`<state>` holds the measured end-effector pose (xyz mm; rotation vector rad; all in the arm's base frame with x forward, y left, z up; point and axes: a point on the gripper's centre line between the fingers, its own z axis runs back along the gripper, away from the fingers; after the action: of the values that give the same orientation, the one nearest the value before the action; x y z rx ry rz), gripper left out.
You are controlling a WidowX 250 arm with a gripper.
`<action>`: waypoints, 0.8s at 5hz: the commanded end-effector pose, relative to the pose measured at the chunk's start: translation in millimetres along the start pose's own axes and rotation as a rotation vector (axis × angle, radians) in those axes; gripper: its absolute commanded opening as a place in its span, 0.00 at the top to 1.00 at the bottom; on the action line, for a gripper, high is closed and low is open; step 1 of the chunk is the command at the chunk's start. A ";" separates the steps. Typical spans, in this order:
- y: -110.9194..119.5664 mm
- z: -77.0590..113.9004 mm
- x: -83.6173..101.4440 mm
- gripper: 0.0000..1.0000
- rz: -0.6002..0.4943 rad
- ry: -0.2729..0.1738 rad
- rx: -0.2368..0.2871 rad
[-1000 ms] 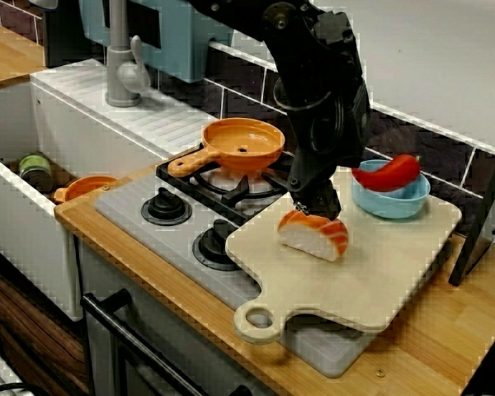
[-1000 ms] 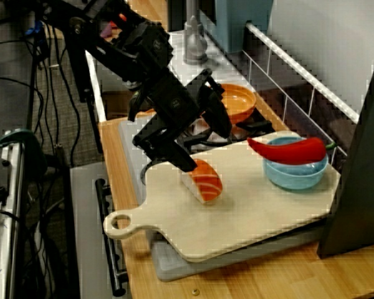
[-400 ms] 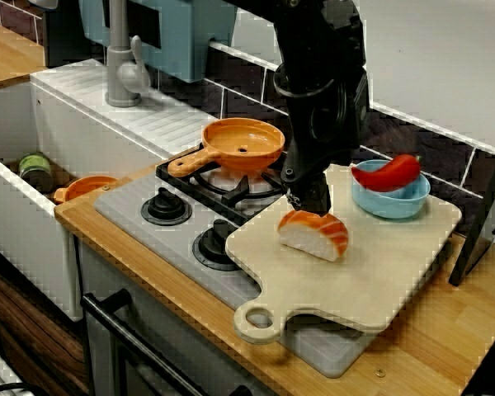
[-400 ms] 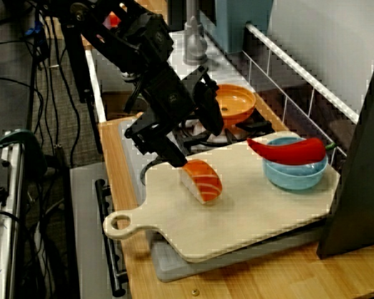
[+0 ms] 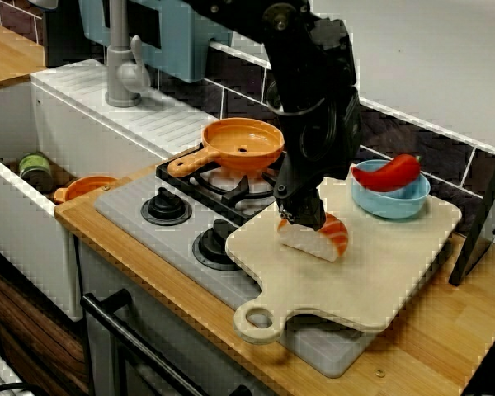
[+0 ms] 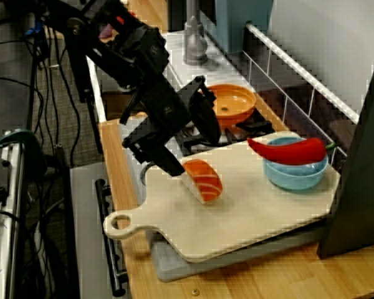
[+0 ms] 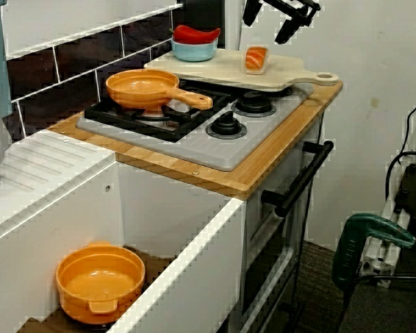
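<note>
A salmon sushi piece lies on the pale wooden cutting board, which rests over the stove's right half. In the front view my gripper hangs at the sushi's left end and covers part of it. The side view shows the gripper open, one finger by the sushi at the board's edge, the other raised over the burners. From the sink end, the gripper is open a little above the sushi, holding nothing.
A blue bowl with a red chilli stands at the board's back right. An orange pan sits on the rear burner. The sink at left holds an orange bowl and a green can. A dark panel stands at the right.
My gripper shifted slightly left toward the sushi's stove-side end. It stays open. The sushi has not moved.
</note>
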<state>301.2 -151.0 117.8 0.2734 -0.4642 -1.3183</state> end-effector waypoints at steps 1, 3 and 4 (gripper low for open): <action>0.1 3.9 -6.1 0.00 -0.009 -0.003 0.016; -7.9 -4.2 -5.5 0.00 -0.008 0.003 0.013; -11.9 -11.3 -2.9 0.00 -0.015 0.011 0.000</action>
<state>296.6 -153.1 91.8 0.2757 -0.4128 -1.3303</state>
